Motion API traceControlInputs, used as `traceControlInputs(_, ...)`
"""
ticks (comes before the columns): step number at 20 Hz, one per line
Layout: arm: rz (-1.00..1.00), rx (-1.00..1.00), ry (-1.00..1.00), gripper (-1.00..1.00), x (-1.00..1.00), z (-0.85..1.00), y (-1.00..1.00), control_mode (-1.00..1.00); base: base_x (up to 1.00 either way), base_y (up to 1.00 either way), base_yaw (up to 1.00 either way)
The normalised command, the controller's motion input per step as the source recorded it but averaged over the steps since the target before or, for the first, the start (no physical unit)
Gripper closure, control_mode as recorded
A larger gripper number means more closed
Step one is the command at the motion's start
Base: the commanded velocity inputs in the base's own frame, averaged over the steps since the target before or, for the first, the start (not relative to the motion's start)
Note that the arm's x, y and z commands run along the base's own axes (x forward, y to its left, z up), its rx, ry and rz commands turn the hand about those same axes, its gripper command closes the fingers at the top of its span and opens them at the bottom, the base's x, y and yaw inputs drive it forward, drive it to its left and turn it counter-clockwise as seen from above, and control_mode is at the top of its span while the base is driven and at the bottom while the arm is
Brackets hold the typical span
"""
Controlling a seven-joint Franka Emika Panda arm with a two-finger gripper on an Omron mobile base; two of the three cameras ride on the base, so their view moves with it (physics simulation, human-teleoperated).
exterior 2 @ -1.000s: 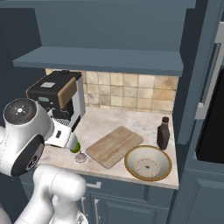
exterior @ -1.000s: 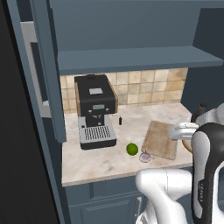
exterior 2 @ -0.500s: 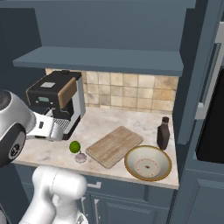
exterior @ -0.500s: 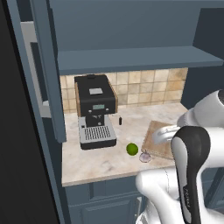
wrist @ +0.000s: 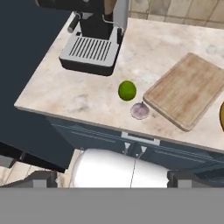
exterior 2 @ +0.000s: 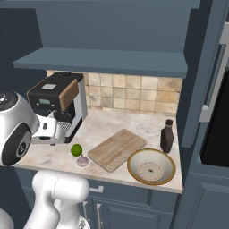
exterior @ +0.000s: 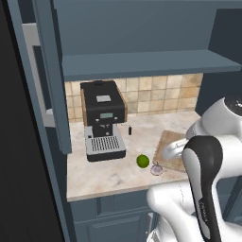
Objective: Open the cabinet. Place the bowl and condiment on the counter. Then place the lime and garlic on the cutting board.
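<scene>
I look down from the hand at the worktop (wrist: 65,92). My jaws are released, spread as wide as they go, and they grip nothing. They hang out past the front edge of the worktop, well apart from everything on it.

Far ahead of the jaws and off to the left stands a black coffee machine (wrist: 92,30) with a grey drip tray. In the right base view I see it has a brown side panel (exterior 2: 67,96).

Ahead of the jaws, near the front edge, sits the lime (wrist: 127,90). The garlic (wrist: 140,110) lies just beside it, a bit closer to the jaws and a bit to the right. Both rest on the bare worktop, not on the cutting board (wrist: 186,89). The garlic is very near the board's corner, but I cannot tell if it touches.

The cutting board lies flat, ahead and to the right of the jaws, turned at a slant.

In the right base view the bowl (exterior 2: 151,166) sits on the worktop at the board's right corner, near the front edge. The condiment (exterior 2: 167,136) stands upright just behind the bowl.

Above it all, the cabinet (exterior 2: 103,60) is open and I see its blue shelf. Its door (exterior: 49,80) swings out on the left.
</scene>
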Motion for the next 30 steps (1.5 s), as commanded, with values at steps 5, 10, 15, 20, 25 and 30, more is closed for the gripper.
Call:
traceControlInputs(5, 0.11, -0.08, 0.00, -1.00, 0.07, -0.31, 0.00, -1.00, 0.00, 0.00, 0.00)
traceControlInputs(10, 0.07, -0.02, 0.04, -1.00, 0.13, -0.19, 0.00, -1.00, 0.00, 0.00, 0.00)
traceControlInputs(15, 0.00, 0.00, 0.06, -1.00, 0.29, -0.22, 0.11, -1.00, 0.00, 0.00, 0.00)
traceControlInputs(20, 0.00, 0.00, 0.03, -1.00, 0.30, -0.32, 0.15, -1.00, 0.00, 0.00, 0.00)
traceControlInputs(25, 0.04, 0.00, 0.00, -1.00, 0.21, -0.45, 0.00, -1.00, 0.00, 0.00, 0.00)
traceControlInputs(30, 0.03, 0.00, 0.00, -1.00, 0.18, -0.35, 0.00, -1.00, 0.00, 0.00, 0.00)
